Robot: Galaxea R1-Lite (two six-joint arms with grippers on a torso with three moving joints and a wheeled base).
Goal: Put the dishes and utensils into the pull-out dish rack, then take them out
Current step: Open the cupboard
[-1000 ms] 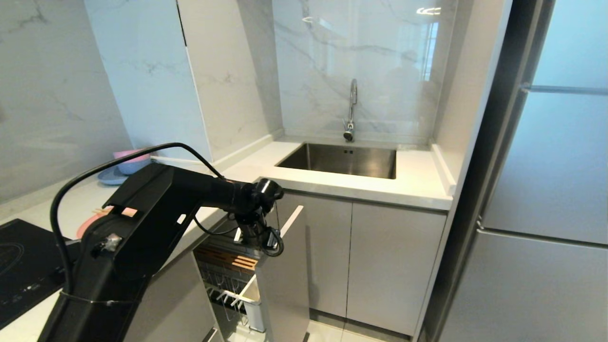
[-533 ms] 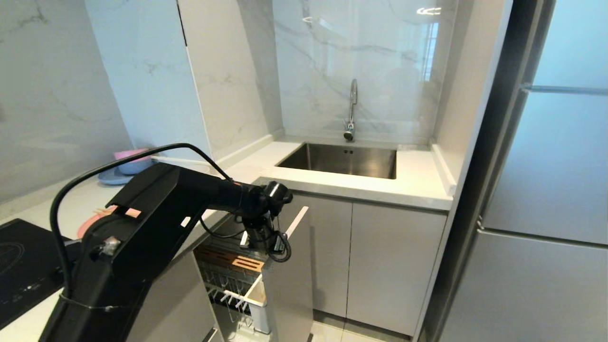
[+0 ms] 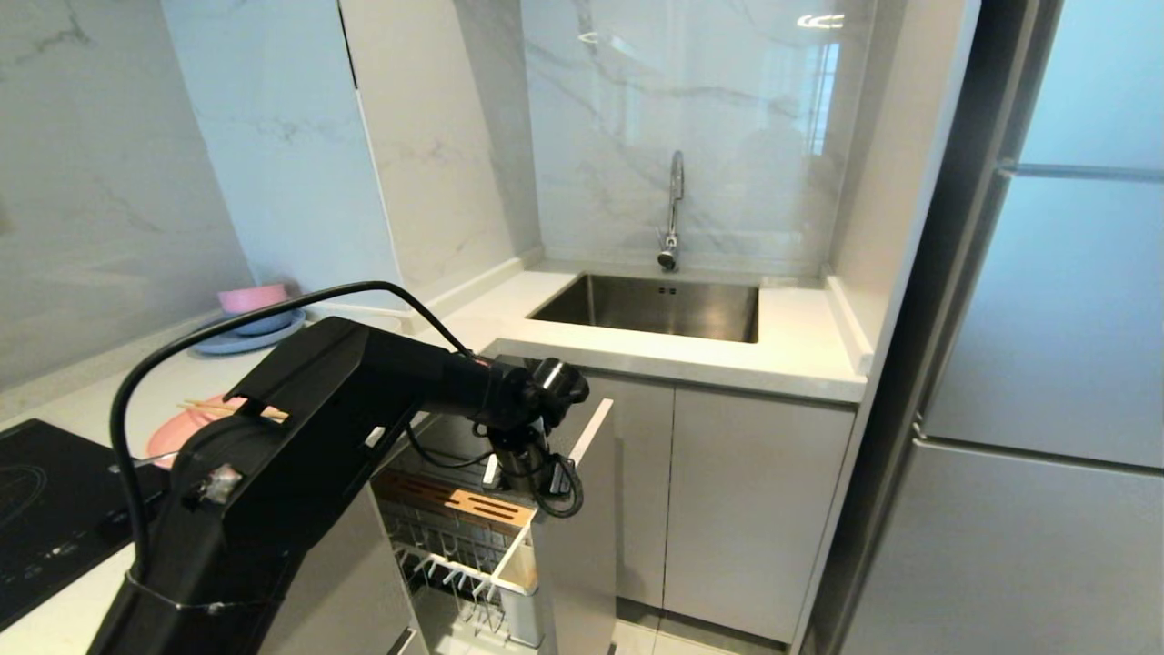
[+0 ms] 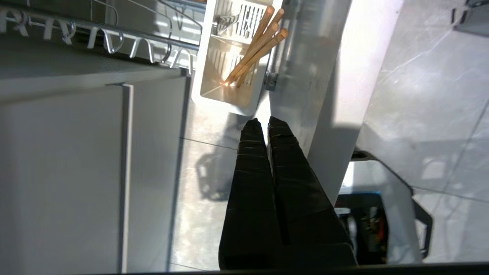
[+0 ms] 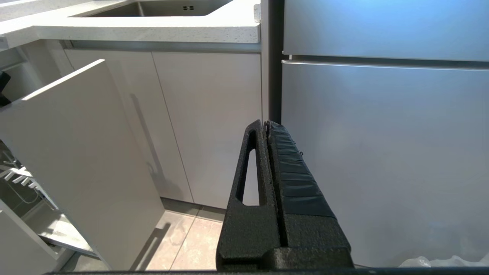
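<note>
My left gripper (image 4: 264, 121) had its fingers pressed together with nothing between them, pointing down just inside the pale grey front panel (image 3: 582, 537) of the pull-out dish rack (image 3: 455, 546), which stood drawn out from the cabinet under the bench (image 3: 637, 355). Whether the fingers touched the panel's top edge, hard to say from here. In the left wrist view a bundle of wooden chopsticks (image 4: 255, 46) leaned in the white utensil cup (image 4: 229, 57) right by the panel. The wood strip (image 3: 455, 498) ran across the top of the chrome wires. The salmon-pink plate (image 3: 186, 428) lay on the bench beside the dark cooktop (image 3: 45, 500), with a pair of chopsticks (image 3: 227, 409) resting across it, partly behind my arm. Farther back sat a pink bowl (image 3: 255, 298) on a blue plate (image 3: 238, 338). Steel sink (image 3: 655, 307) and tap (image 3: 673, 209) behind. My right gripper (image 5: 266, 124) hung parked, fingers closed and empty, facing the fridge (image 5: 382, 133).
</note>
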